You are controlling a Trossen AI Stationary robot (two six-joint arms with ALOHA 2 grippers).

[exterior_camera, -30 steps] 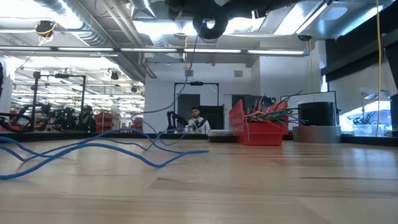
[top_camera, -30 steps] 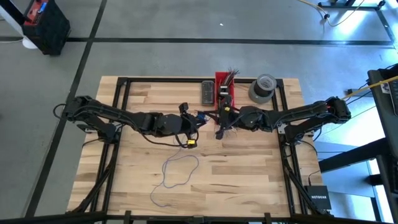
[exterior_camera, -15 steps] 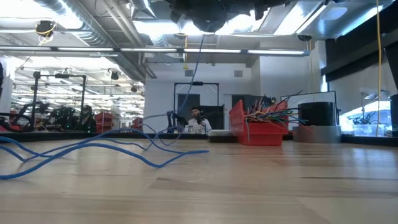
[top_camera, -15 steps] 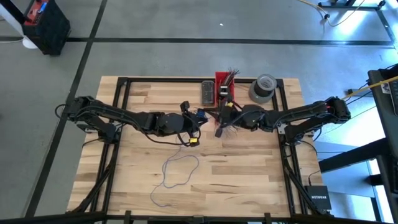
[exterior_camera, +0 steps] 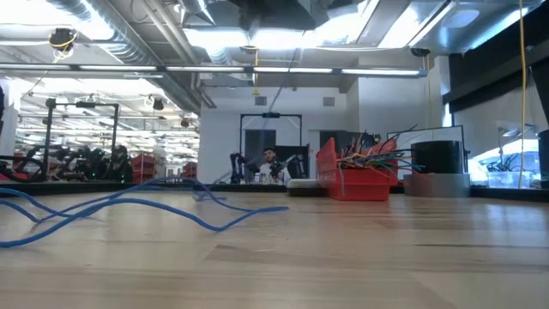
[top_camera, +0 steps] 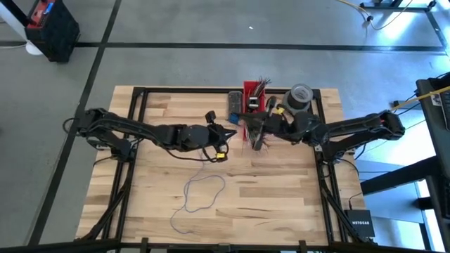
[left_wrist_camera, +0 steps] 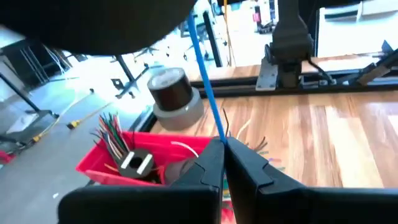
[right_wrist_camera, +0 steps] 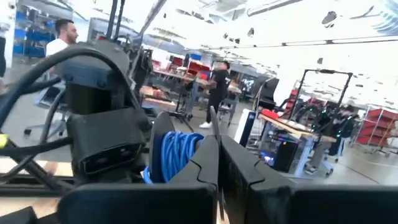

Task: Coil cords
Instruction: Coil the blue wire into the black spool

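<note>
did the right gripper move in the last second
Yes. In the high view the right gripper has swung toward the back edge of the table, closing in on the red bin; a second ago it sat farther from the bin, nearer the table's middle.

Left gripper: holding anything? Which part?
Left gripper is shut on the blue cord, pinching one strand at its fingertips. Some of the cord lies loose on the table.

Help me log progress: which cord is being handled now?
The blue cord, pinched in the left gripper and trailing across the table; the other wires sit untouched in the red bin.
</note>
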